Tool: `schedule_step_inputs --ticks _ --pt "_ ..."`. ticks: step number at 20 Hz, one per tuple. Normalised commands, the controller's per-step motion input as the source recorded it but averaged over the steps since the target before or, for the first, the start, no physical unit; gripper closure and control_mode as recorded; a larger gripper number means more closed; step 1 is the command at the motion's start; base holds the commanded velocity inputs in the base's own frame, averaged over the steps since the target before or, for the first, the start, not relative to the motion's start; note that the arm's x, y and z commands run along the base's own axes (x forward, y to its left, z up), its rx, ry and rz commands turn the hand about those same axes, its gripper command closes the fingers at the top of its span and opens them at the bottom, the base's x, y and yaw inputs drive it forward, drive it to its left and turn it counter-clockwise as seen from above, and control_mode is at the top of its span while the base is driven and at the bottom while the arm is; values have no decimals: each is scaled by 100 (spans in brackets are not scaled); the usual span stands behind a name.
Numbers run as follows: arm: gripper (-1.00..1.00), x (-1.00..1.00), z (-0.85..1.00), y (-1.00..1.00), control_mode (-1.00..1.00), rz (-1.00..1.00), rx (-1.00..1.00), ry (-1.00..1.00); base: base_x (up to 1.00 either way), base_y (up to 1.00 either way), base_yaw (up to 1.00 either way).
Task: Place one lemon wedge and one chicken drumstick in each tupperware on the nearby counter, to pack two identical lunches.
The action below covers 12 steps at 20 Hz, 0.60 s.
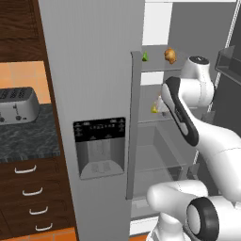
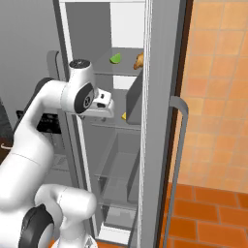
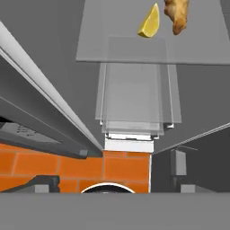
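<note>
The fridge stands open with my arm reaching into it. A green lemon wedge [image 1: 145,57] [image 2: 115,58] and a golden-brown chicken drumstick [image 1: 170,55] [image 2: 139,60] lie on the upper shelf. On the glass shelf below, a yellow lemon wedge [image 3: 149,22] [image 1: 154,109] [image 2: 124,116] lies next to a second drumstick [image 3: 176,15]. My gripper [image 3: 112,177] [image 2: 106,112] hovers at that middle shelf's height, short of the yellow wedge, open, with nothing between its fingers. Both tupperware are out of view.
The grey fridge door with its dispenser [image 1: 100,148] stands left of the arm, and the other door's edge [image 2: 160,121] rises close on the right. A silver toaster [image 1: 18,104] sits on the black marbled counter [image 1: 28,139] over dark drawers. Orange tiles cover the floor.
</note>
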Motion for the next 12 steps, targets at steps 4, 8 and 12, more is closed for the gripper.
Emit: schedule_step_inputs --ticks 4,8,12 --pt "-100 0 -55 -16 -100 -3 -10 -5 0 0 0" --pt "-100 8 -45 -26 -100 -2 -4 -12 0 0 0" --pt "-100 46 -10 -30 -100 -2 10 -10 0 0 0"
